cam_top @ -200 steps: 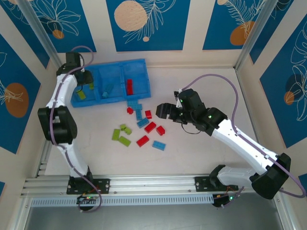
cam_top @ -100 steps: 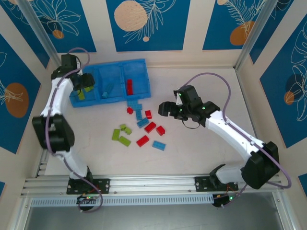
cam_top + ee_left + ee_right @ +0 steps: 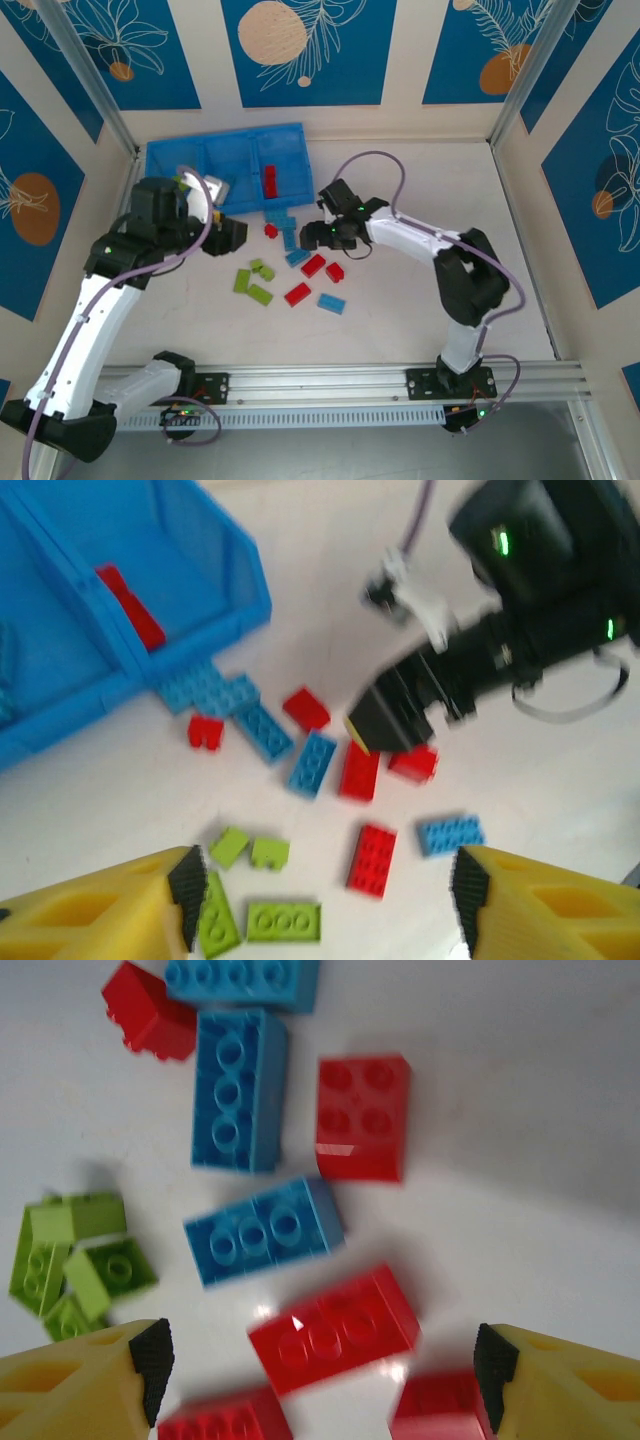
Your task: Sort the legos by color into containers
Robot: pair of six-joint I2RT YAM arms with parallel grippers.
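Both sets of jaws are standing wide apart and empty. The left gripper (image 3: 325, 888) is hovering by green legos (image 3: 259, 293), the right gripper (image 3: 320, 1360) over red and blue ones. Two red bricks are lying in the far-left tray (image 3: 240, 140), in its right compartment. About a dozen are lying loose, so sorting looks far from finished.

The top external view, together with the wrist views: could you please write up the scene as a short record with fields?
tray: bright blue, three compartments, far left of the table
right compartment: two red bricks inside
loose legos: red, light blue and lime green, scattered in front of the tray
left tool: open, empty, near the green bricks
right tool: open, empty, above the loose legos
sorting: not finished
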